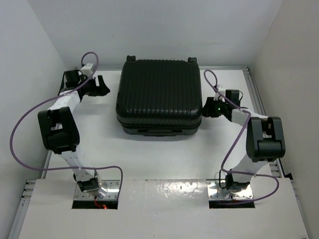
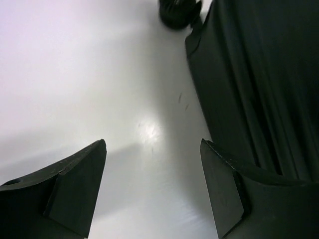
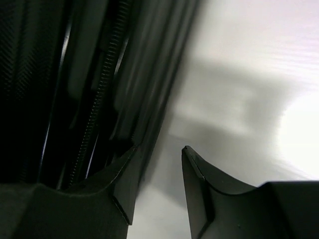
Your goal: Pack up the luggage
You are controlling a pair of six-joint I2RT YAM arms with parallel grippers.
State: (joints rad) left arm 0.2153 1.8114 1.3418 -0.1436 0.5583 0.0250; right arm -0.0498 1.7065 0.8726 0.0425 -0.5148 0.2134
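Top view: you find the luggage lying flat mid-table, with the left gripper near its left side and the right gripper at its right side. Left wrist view: jaws wide apart, holding nothing, wheel ahead. Right wrist view: jaws narrowly apart, holding nothing, beside the zipper.

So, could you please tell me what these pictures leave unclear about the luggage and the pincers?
Inside of the luggage: the closed shell hides it in every view.
The zipper pull: right wrist view, too dark and blurred.
The wheel: left wrist view, cut off by the top edge.
Whether the right pincer touches the shell: right wrist view, blurred.
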